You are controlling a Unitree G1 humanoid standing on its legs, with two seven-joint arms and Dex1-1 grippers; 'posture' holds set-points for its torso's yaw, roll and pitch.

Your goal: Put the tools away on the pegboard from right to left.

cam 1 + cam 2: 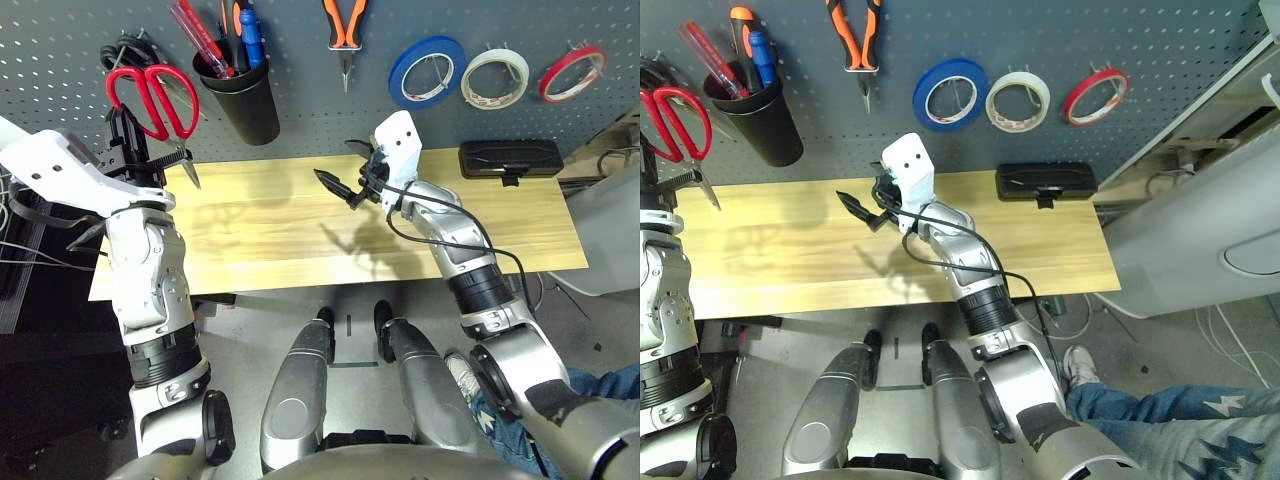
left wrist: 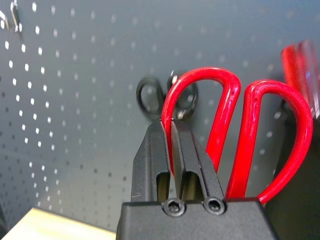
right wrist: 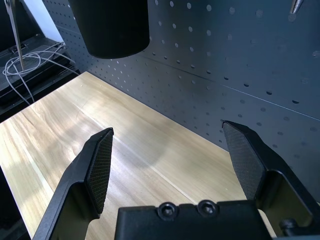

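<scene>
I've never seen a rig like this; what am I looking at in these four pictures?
A two-armed robot faces a dark grey perforated pegboard. Two pictures come from its head's left and right eyes, the other two from cameras on its wrists. The left claw is shut on a loop of the red-handled scissors. The right claw is open and empty over the pale wooden table, where a black case lies. The blue tape roll and orange-and-black-handled pliers already hang.

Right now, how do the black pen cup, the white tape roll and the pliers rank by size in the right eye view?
Largest: black pen cup
Unsure: pliers and white tape roll, too alike to rank
</scene>
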